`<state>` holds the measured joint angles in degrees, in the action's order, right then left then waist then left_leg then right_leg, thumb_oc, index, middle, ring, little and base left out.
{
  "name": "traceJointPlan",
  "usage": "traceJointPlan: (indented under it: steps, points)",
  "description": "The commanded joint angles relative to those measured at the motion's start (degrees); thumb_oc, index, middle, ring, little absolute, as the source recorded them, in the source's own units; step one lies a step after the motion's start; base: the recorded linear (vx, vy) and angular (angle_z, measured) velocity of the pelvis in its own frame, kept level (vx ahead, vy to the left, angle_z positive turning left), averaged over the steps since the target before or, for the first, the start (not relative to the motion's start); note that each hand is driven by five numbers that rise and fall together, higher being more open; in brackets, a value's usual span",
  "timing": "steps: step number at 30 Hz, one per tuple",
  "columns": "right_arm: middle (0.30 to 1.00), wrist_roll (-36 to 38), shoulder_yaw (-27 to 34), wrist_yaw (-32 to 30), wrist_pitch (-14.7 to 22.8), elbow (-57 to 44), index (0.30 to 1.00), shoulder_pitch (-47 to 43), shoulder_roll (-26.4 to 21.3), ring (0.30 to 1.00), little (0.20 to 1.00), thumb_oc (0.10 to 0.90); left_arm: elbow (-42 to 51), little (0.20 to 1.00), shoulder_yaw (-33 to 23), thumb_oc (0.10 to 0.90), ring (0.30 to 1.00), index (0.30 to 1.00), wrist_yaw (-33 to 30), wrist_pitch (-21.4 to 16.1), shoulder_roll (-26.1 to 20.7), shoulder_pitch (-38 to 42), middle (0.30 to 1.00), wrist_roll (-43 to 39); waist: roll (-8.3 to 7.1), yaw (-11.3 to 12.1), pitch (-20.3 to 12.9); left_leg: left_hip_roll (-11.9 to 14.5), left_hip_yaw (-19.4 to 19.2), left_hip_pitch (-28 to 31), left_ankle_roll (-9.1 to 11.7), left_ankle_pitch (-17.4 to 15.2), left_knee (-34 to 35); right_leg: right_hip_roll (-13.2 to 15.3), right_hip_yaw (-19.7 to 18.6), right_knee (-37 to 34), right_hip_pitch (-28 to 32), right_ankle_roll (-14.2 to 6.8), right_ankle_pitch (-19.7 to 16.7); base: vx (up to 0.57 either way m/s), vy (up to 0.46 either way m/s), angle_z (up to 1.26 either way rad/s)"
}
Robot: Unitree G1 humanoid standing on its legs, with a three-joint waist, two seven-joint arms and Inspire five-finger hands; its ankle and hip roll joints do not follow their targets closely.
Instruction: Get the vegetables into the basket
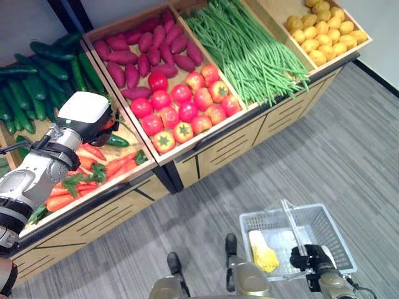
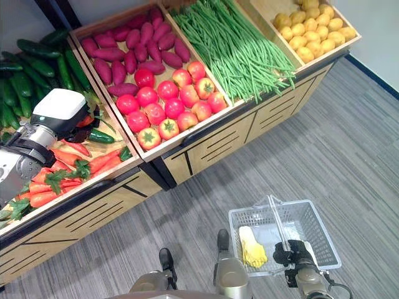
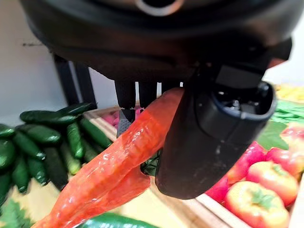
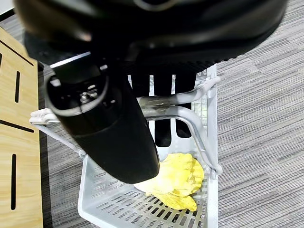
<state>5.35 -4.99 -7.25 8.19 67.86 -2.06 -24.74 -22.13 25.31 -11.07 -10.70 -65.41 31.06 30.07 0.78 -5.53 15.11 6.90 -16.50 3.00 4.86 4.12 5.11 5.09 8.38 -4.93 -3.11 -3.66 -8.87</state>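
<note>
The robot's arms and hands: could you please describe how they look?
The left arm is silver-grey metal with black bands at its joints, and a boxy white cover sits over the wrist. The left hand is dark, glossy plastic with a blocky thumb. The right hand is equally dark, with a rounded thumb.

Grey striped carpet floor [image 1: 324, 156]; slanted wooden display stand [image 1: 237, 146] with black edging and slotted front panels; pale wall [image 1: 383, 31] behind.
</note>
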Motion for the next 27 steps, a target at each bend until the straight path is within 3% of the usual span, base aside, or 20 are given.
traceJointPlan:
  steps: [1,15,24,26,27]
  points:
    - [0.3,1.0,1.8,-1.1,2.7,-0.7,0.3,1.5,-3.9,0.3,0.3,0.4,1.6,0.3,-3.9,0.4,0.3,0.3,-3.4,-0.5,-4.9,3.2,0.3,0.8,-0.22,-0.1,-5.2,-0.2,1.7,2.3,2.1,-3.2,-0.1,5.3,-3.6,0.5,2.1,-7.8,3.7,0.0,0.0,0.0]
    - [0.3,0.4,2.2,-0.7,3.0,-0.8,0.3,3.0,-3.5,0.3,0.3,0.4,9.4,0.3,-6.8,0.4,0.3,0.3,-1.4,-2.5,-7.3,-1.9,0.3,1.6,-0.31,0.1,-6.0,0.1,1.6,3.4,2.2,-3.2,-0.1,5.0,-3.1,0.5,3.5,-7.5,4.2,0.0,0.0,0.0]
    - [0.3,0.2,3.4,-0.9,2.7,-1.8,0.3,2.8,-3.8,0.3,0.3,0.4,12.7,0.3,-8.4,0.4,0.3,0.3,-0.5,-3.1,-7.8,-3.0,0.3,1.4,-1.25,0.1,-4.9,-1.2,-0.4,4.6,0.7,-4.8,-1.8,6.3,-4.9,4.0,2.3,-8.8,4.3,-0.01,0.065,-0.07]
    - [0.3,0.0,4.1,-0.9,2.5,-2.0,0.3,3.7,-3.5,0.3,0.3,0.4,13.0,0.3,-7.0,0.4,0.3,0.3,-0.7,-3.4,-7.9,-1.3,0.3,1.5,-1.66,-0.8,-4.7,-2.3,-1.3,4.5,-0.2,-5.7,-2.1,7.3,-6.1,4.9,0.9,-10.0,2.9,-0.09,0.229,-0.27]
    - [0.3,0.0,4.5,-0.9,2.3,-2.2,0.3,3.9,-3.2,0.3,0.3,0.4,13.4,0.3,-6.2,0.4,0.3,0.3,-0.8,-3.6,-7.5,0.2,0.3,1.4,-2.06,-1.1,-4.5,-3.4,-2.5,4.0,-0.8,-5.9,-2.1,8.1,-7.8,4.5,-1.0,-11.3,-0.7,-0.2,0.285,-0.57]
